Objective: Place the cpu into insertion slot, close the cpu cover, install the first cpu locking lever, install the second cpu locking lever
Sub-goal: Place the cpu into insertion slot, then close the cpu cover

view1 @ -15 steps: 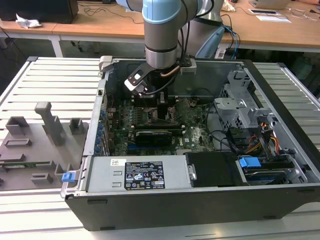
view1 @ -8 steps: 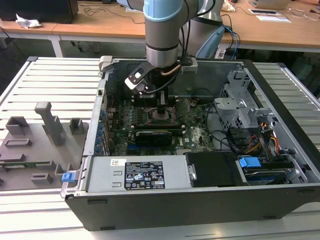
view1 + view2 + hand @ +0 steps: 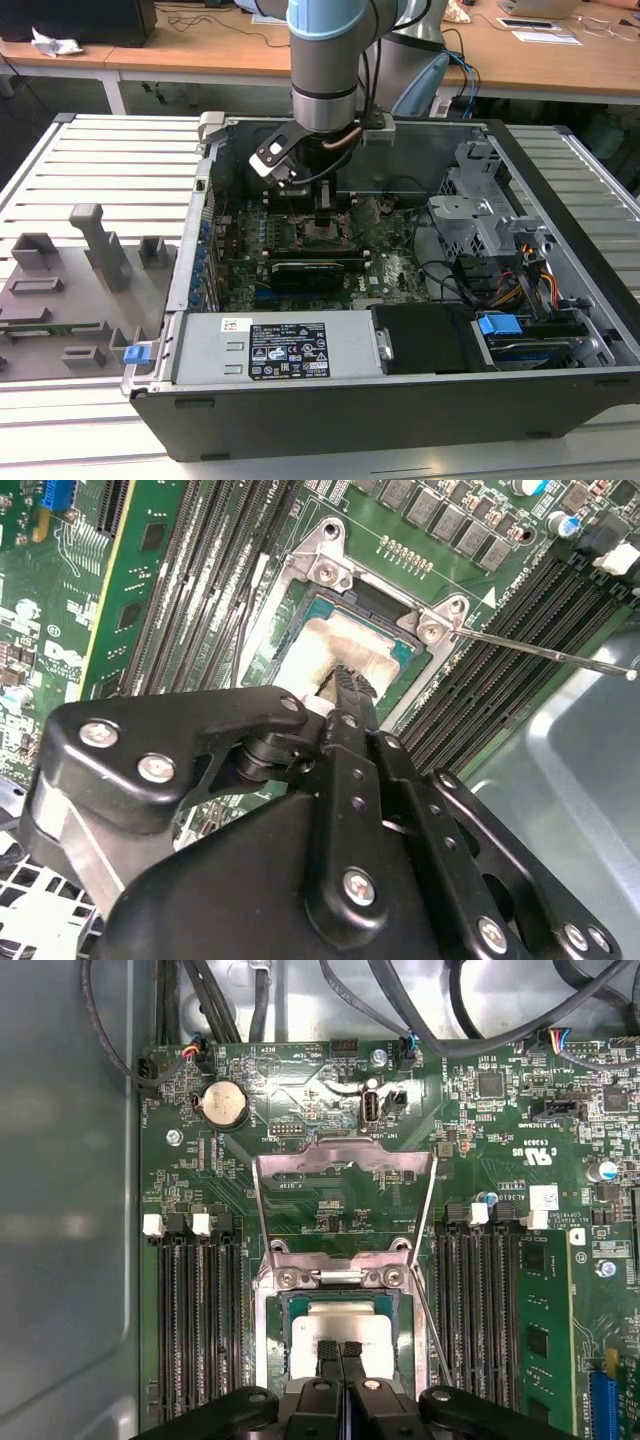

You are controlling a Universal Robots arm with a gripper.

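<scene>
The cpu (image 3: 345, 1322) lies in the slot (image 3: 283, 1335), the cover (image 3: 345, 1155) swung open beyond it. The jaws are closed together, gripping nothing, tips over the cpu.

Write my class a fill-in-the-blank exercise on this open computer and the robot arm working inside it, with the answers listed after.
1. The chip lies flat in the square ___ on the green board.
2. The metal cover that belongs over the chip stands ___, tilted up above the board.
3. The hand, fingers together, points down at the ___.

Answers: socket; open; chip.
</scene>
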